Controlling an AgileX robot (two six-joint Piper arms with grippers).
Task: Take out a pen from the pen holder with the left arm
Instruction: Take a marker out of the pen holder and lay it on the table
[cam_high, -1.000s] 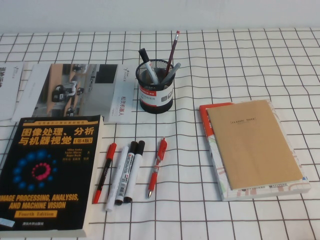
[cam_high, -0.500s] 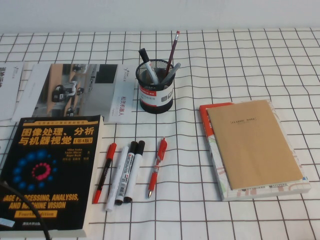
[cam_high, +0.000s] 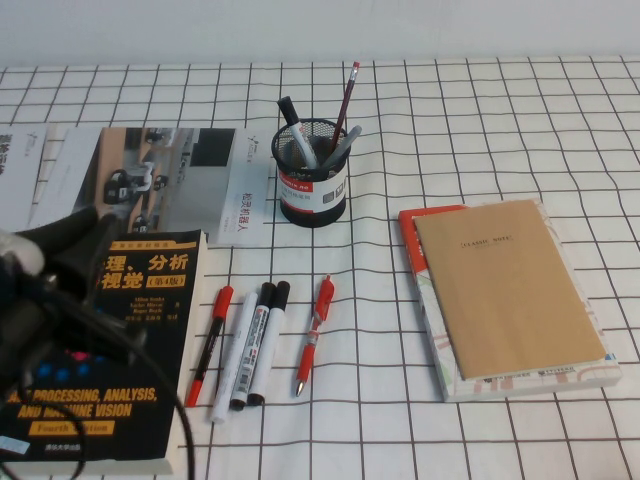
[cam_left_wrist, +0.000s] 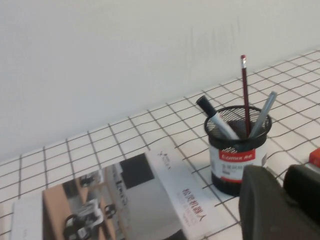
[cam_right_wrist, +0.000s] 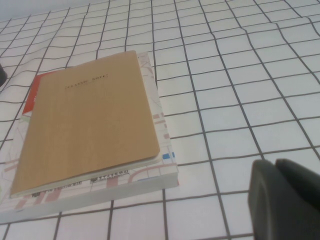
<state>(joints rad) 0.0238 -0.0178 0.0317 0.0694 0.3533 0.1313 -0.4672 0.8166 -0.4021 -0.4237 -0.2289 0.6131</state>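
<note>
The left gripper (cam_left_wrist: 284, 180) hangs over the black textbook (cam_high: 150, 290), its fingers (cam_left_wrist: 262, 205) drawn together and grasping nothing. Well ahead of those fingers and off to their right, the mesh pen holder (cam_high: 312, 185) stands on the checked surface (cam_high: 480, 120), with a marker (cam_high: 295, 120), a grey pen (cam_high: 340, 148) and a red pencil (cam_high: 348, 95) upright in it. The right gripper (cam_right_wrist: 276, 167) hovers low near the tan notebook (cam_right_wrist: 90, 120), fingers pressed together, empty

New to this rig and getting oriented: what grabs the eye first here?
The mesh pen holder, bristling with pens, stands far centre. The left gripper looms over the black book at near left; the right gripper hangs near the brown notebook.
</note>
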